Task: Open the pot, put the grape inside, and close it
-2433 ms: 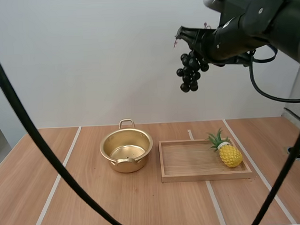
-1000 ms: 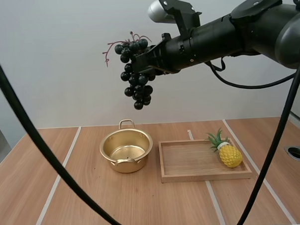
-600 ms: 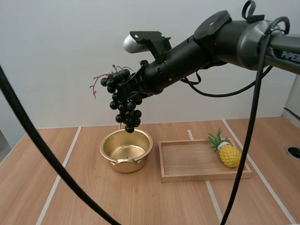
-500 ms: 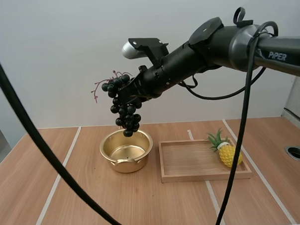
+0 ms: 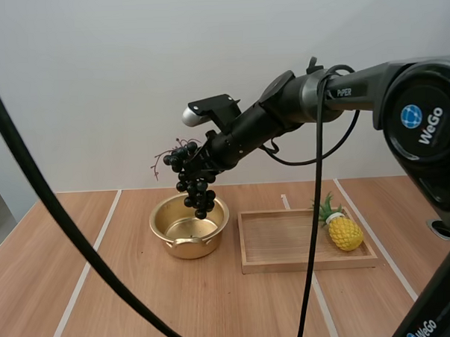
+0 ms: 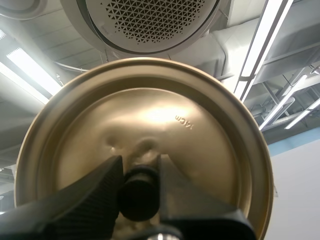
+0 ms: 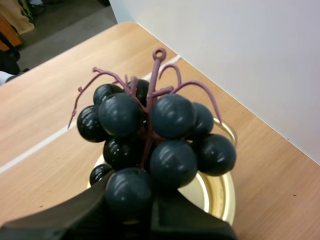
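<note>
**Grapes** (image 5: 196, 186): one bunch of round, glossy, near-black fruit on a reddish-purple stem. Thin curled sprigs stand out at the top of the stem (image 7: 156, 75). The bunch hangs in the air, clear of the surface (image 5: 141, 306), directly over the open mouth of the pot (image 5: 162, 232). In the high view its lowest grapes overlap the pot's rim. Whether they touch the metal cannot be told. From the right wrist, the bunch (image 7: 155, 135) shows with the pot's golden rim (image 7: 226, 192) beneath and behind it.

**Pot**: golden metal, shiny inside, with a loop handle at the far rim and another at the near side. It stands upright and uncovered on the surface, just beside the left end of the tray.

**Right jaws**: clenched on the bunch. The black fingers (image 7: 75, 215) pinch the grapes on its near side, with the fruit bulging out beyond them.

**Left jaws**: grasping the lid (image 6: 165, 115) by its black knob (image 6: 139, 192). One ribbed finger (image 6: 95, 195) presses on each side of the knob, spread only as far as it is wide. The lid is a golden disc with a raised rim, slightly dented around the knob.

**Tray** (image 5: 304, 263): shallow, wooden and rectangular, lying on the surface to the right of the pot.

**Pineapple** (image 5: 343, 230): small and yellow with a green crown, lying at the tray's right end.
</note>
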`<state>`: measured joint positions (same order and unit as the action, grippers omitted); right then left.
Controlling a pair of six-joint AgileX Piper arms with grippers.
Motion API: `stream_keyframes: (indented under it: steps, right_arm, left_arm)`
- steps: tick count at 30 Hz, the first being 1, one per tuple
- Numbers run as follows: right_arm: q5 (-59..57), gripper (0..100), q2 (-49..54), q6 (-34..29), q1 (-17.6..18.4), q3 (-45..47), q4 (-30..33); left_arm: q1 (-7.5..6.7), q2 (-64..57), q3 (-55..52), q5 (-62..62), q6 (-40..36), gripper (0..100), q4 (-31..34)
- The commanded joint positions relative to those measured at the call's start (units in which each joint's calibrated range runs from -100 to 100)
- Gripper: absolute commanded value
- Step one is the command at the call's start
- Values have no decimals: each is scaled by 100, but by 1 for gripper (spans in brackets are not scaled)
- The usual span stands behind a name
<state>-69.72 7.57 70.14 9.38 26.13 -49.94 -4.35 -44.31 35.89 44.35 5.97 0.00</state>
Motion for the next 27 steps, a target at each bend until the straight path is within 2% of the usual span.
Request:
stream_keyframes:
  steps: [1, 11, 24, 27]
  right_arm:
    - [235, 0, -161, 222, 7, -66, -69]
    - [627, 0, -667, 300, 197, -66, -11]
    - [500, 0, -914, -126, 226, -66, 1344]
    - [451, 0, -914, -217, 226, -66, 1494]
  left_arm:
    - [-4, -35, 26, -177, -43, 0, 31]
    - [-4, -35, 26, -177, -43, 0, 31]
    - [-4, -47, 26, -178, -43, 0, 0]
    - [-4, -47, 26, -178, -43, 0, 0]
